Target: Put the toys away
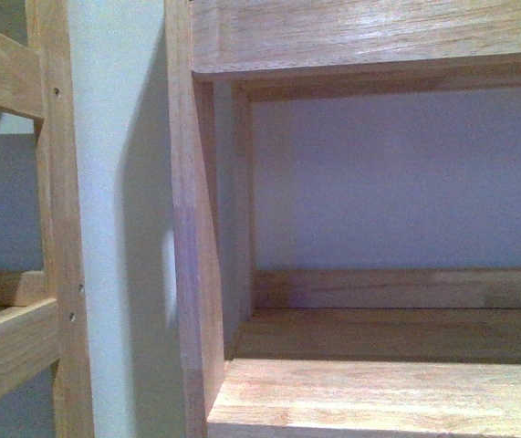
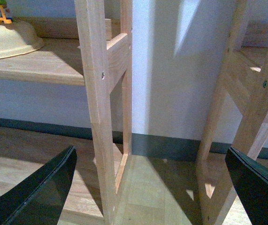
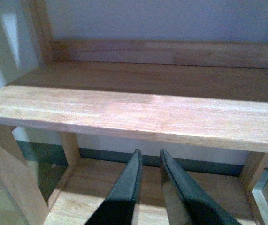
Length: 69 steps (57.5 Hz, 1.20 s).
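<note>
- The wooden shelf (image 1: 379,392) fills the front view; no arm appears there.
- The left gripper (image 2: 150,187) has its jaws spread wide, before the gap between two shelf frames.
- A cream bowl (image 2: 9,40) rests on a shelf board beside that gap.
- The right gripper (image 3: 149,161) has its fingers nearly together, holding nothing, just under the shelf board (image 3: 138,115).
- The plush toy is not visible in any view.

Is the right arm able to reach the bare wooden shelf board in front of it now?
Probably yes. The right end effector hangs just below the shelf board's front edge, nearly closed and holding nothing, and nothing stands between them.
</note>
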### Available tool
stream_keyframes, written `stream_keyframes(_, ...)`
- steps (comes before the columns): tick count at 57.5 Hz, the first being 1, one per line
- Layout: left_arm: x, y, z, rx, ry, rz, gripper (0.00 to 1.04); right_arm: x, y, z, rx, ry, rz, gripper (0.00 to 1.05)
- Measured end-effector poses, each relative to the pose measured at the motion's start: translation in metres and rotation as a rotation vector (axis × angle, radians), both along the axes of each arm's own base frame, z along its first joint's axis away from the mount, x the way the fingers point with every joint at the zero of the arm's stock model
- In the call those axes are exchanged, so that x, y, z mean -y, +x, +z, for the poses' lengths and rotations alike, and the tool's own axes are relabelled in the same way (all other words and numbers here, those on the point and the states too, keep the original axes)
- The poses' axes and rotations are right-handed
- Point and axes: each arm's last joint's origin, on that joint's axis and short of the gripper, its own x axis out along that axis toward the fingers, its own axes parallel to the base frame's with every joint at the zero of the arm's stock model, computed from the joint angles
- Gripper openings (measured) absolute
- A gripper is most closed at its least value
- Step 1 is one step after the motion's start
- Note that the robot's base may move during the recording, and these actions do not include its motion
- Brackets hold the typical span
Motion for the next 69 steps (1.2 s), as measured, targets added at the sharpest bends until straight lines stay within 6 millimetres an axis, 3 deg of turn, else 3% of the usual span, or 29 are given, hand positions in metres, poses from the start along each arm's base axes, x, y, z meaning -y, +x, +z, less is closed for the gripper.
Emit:
stream_keyframes(5,0.0,0.0,0.0,0.0,0.0,0.0,0.98,0.0,-0.001,-0.006,0.0,-0.003,0.0,0.03)
stream_keyframes(18,0.0,0.0,0.0,0.0,0.0,0.0,0.98,0.0,-0.012,-0.017,0.007,-0.005,0.001,0.04)
stream_keyframes(52,0.0,0.0,0.0,0.0,0.0,0.0,0.98,0.0,-0.013,-0.042,0.008,-0.005,0.001,0.04)
stream_keyframes(69,0.0,0.0,0.0,0.0,0.0,0.0,0.98,0.0,-0.013,-0.042,0.015,-0.005,0.001,0.04)
